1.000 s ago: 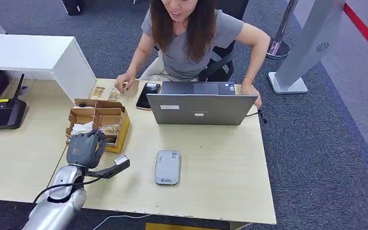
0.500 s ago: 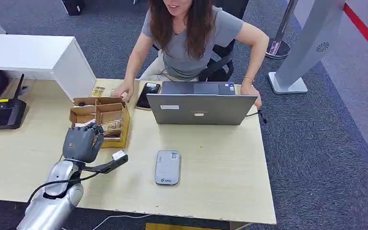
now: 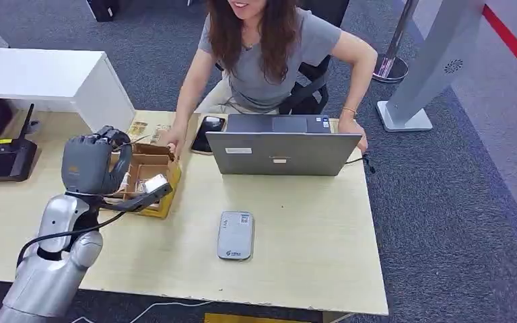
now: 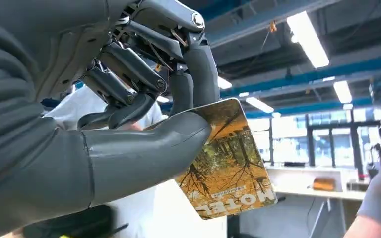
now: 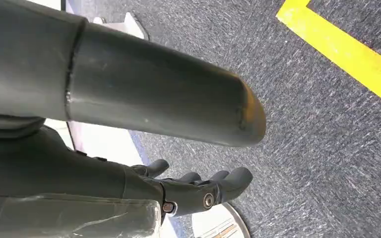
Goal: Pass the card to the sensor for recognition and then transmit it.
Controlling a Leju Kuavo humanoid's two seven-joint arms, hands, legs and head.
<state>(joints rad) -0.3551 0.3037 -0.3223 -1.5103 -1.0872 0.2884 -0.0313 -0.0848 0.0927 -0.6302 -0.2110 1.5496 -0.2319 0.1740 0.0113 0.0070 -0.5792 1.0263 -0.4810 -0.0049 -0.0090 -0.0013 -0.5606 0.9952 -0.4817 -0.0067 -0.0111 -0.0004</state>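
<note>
My left hand (image 3: 94, 165) is raised above the left side of the cardboard card box (image 3: 153, 176). In the left wrist view that hand (image 4: 129, 114) pinches a card (image 4: 230, 171) between thumb and fingers; the card shows an autumn forest and the word MOTEL. The grey card sensor (image 3: 235, 235) lies flat on the table (image 3: 309, 256), to the right of the hand and nearer the front edge. My right hand (image 5: 198, 191) hangs over the carpet with its fingers loosely apart and nothing in them.
A person sits behind the table, one hand (image 3: 172, 138) at the far edge of the box, the other at a grey laptop (image 3: 279, 151). A phone (image 3: 209, 130) lies beside the laptop. A black router (image 3: 0, 158) and a white cabinet (image 3: 47, 77) stand at the left.
My left hand has risen out of the card box, carrying the card. The person's hand has shifted toward the box's far edge.
</note>
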